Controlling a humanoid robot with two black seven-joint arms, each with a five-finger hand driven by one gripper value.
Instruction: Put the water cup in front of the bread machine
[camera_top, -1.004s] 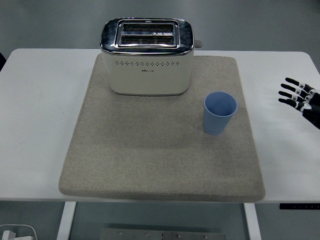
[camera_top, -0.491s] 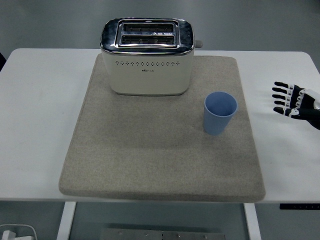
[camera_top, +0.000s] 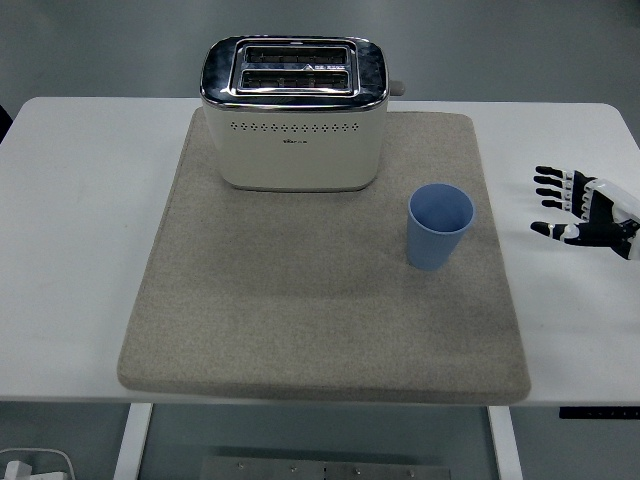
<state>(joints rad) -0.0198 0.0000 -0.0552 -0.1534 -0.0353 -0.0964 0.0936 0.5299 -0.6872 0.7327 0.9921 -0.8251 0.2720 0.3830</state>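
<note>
Reaching in from the right edge, right hand (camera_top: 580, 207) hovering over bare white table (camera_top: 80, 200), fingers (camera_top: 548, 184) spread wide and pointing left, thumb apart below them, holding nothing. No left hand showing anywhere, so the right hand being the nearer one, and likely the only one suited to the job.

Lying straight off to the left of those fingertips, at much the same depth on the table: blue cup (camera_top: 438, 227), standing upright, mouth open to the ceiling, long axis vertical. Sitting apart from the hand, with a strip of bare table and the mat's right margin between them. Resting on the grey mat (camera_top: 300, 320), close to its right side.

Standing further left and back from the cup: toaster (camera_top: 294, 112), cream-bodied with a shiny top, at the rear of the mat, front face turned toward the near edge. Cup sitting off the toaster's front right corner, not yet squarely before it.

Judging from this: calling for a sideways leftward reach with the palm closing round the cup's wall, then carrying it left, to the open mat before the toaster's face.
</note>
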